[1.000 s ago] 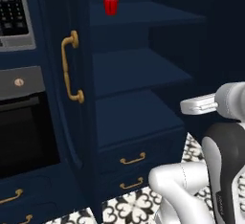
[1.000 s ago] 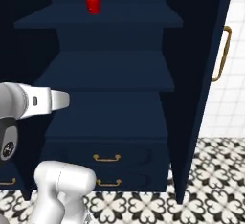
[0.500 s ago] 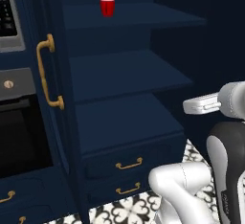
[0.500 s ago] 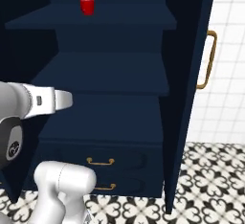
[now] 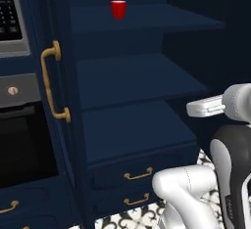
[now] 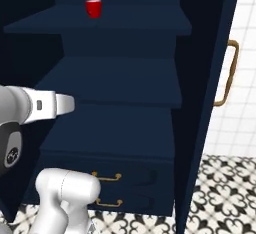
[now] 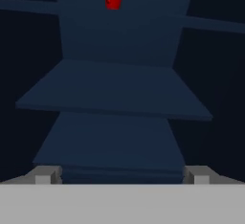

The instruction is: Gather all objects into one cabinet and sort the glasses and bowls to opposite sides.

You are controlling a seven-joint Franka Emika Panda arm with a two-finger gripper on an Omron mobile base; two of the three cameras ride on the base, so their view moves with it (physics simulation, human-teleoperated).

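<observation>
Dark navy tall cupboard (image 5: 137, 130) stands open in front of the base, with several shelves and two drawers with brass pulls (image 5: 138, 175) below. Since the earlier pictures the whole scene has shifted sideways in both base views, so the base and its cameras have moved, not the furniture. In the left base view the cupboard's open left door (image 5: 61, 101) with its curved brass handle (image 5: 53, 81) now sits further right in the picture than half a second ago. In the right base view the right door (image 6: 210, 88) and its handle (image 6: 227, 73) sit about as they did then, further left than a second ago. The red cup keeps its place on its shelf.

Left of the cupboard: a built-in oven (image 5: 22, 140) with a knob panel above it, and the corner of a keypad appliance at the top left. Right of the cupboard: white tiled wall (image 6: 242, 93). Patterned black-and-white floor tiles (image 6: 220, 188) below.

Glossy red handled cup (image 5: 118, 9) stands upright on the upper shelf (image 5: 147, 20), towards its back, alone there. Nothing stands between the hand and the cup; the shelves below it are bare.

Gripper (image 7: 122, 175): jaws spread wide, nothing between them, pointing into the cupboard at the height of the lower shelves, well below and well apart from the cup.
</observation>
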